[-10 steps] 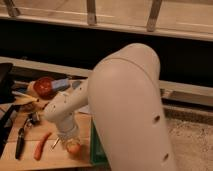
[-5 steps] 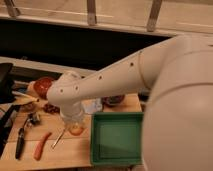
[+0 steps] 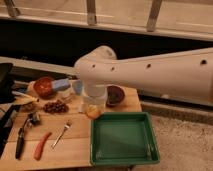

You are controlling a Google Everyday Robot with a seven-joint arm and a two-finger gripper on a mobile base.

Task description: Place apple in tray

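Nearest: green tray (image 3: 125, 141) at the front of the wooden surface (image 3: 75, 150), nothing in it, so the placing is not yet done. Just past its far-left corner the pincer (image 3: 93, 106) hangs closed, apparently clamped on the apple (image 3: 93, 112); the wrist hides the contact. Left to do: carry over the rim, release. Farther back are a red bowl (image 3: 44, 86) and a dark bowl (image 3: 115, 95), contents unclear.

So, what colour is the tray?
Green tray, camera view. Claw holds apple at its far-left corner.
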